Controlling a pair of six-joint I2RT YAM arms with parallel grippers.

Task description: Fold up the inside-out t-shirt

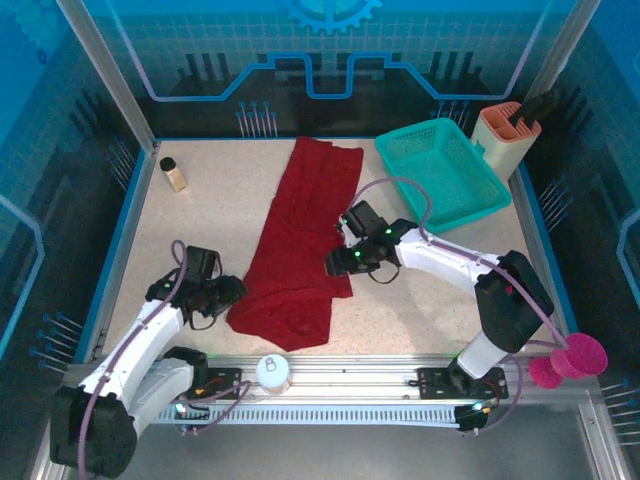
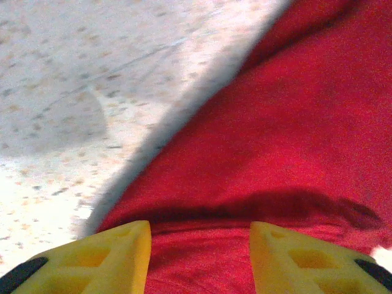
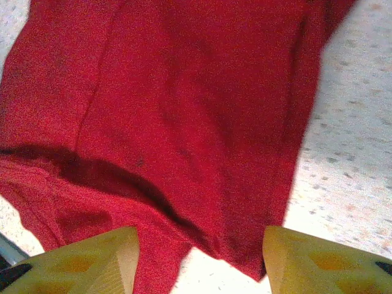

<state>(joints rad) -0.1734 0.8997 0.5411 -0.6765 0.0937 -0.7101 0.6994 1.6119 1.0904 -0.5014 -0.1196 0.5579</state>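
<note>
On my side's left, I see the left gripper point(image 2: 199, 242) with its yellow fingers point(image 2: 116, 257) parted and gripping nothing, low over the near left edge of the plain dark red cloth t-shirt point(image 1: 300, 240). The shirt lies as a long, narrow strip down the middle of the speckled table point(image 1: 200, 230). The right gripper point(image 3: 199, 245) hovers at the shirt's right edge, fingers likewise apart and empty. The teal plastic mesh basket point(image 1: 440, 172) sits at far right, clear of the shirt.
</note>
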